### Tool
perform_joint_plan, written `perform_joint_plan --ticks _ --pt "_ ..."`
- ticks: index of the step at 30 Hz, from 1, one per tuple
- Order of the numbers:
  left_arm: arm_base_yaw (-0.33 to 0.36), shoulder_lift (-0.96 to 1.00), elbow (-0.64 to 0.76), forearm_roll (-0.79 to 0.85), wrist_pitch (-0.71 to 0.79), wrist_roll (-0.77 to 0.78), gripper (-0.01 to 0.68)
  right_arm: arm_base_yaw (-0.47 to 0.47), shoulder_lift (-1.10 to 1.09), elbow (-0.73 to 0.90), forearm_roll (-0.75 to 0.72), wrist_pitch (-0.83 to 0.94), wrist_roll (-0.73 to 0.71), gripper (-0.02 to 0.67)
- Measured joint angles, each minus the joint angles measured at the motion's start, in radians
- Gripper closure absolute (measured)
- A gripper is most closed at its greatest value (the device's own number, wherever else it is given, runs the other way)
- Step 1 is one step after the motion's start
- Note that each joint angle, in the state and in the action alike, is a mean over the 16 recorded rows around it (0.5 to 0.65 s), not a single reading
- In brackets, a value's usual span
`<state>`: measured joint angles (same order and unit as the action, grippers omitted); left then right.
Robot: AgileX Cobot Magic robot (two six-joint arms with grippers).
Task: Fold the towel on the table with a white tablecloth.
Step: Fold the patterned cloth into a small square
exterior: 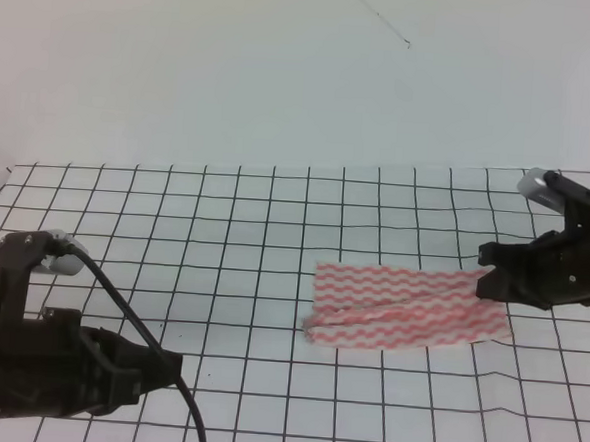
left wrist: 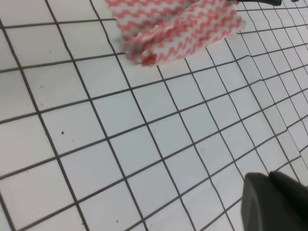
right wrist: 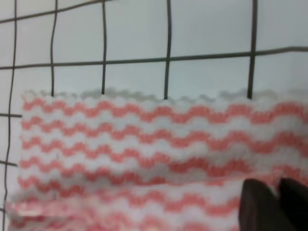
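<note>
Nearest me, my left gripper [exterior: 171,369] waits low at the near left, well apart from the towel [exterior: 405,306]; whether it is clenched I cannot tell. My right gripper [exterior: 490,271] seems pinched on the towel's right edge, ready to fold it across the white tablecloth [exterior: 224,237].

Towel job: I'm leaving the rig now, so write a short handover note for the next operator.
Left gripper: low at the near left, away from the towel, holding nothing visible; open or shut cannot be told.
Right gripper: at the towel's right end; grip cannot be told.
Towel: right of centre on the white tablecloth, already doubled lengthwise, layers overlapping loosely, near-left corner a bit bunched.
Done: apparently one fold.
Left: probably fold it across again and tidy the edges.
</note>
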<state>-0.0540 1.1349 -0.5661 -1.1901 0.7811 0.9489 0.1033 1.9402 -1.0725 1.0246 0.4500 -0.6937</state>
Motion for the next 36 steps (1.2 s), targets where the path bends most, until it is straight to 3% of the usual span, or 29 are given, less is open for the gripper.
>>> perform_joint_plan --ticks 5,10,18,22,28,36 --pt "0.0 -0.001 0.0 0.006 -0.002 0.0 0.671 -0.001 -0.02 -0.001 0.0 -0.021 -0.054 0.411" --pt "0.0 -0.001 0.0 0.021 -0.019 0.0 0.671 -0.001 -0.057 -0.006 -0.002 0.003 -0.214 0.34" --pt "-0.001 -0.001 0.0 0.043 -0.089 -0.005 0.671 0.018 -0.11 -0.048 -0.042 0.125 -0.571 0.33" --pt "-0.001 0.004 -0.012 0.05 -0.124 -0.016 0.671 0.049 -0.119 -0.093 -0.101 0.205 -0.672 0.33" --pt "-0.002 0.059 -0.083 0.076 -0.109 -0.041 0.672 0.139 -0.115 -0.195 -0.285 0.28 -0.674 0.331" --pt "-0.002 0.242 -0.274 0.128 0.024 -0.075 0.672 0.294 -0.073 -0.356 -0.589 0.346 -0.531 0.332"
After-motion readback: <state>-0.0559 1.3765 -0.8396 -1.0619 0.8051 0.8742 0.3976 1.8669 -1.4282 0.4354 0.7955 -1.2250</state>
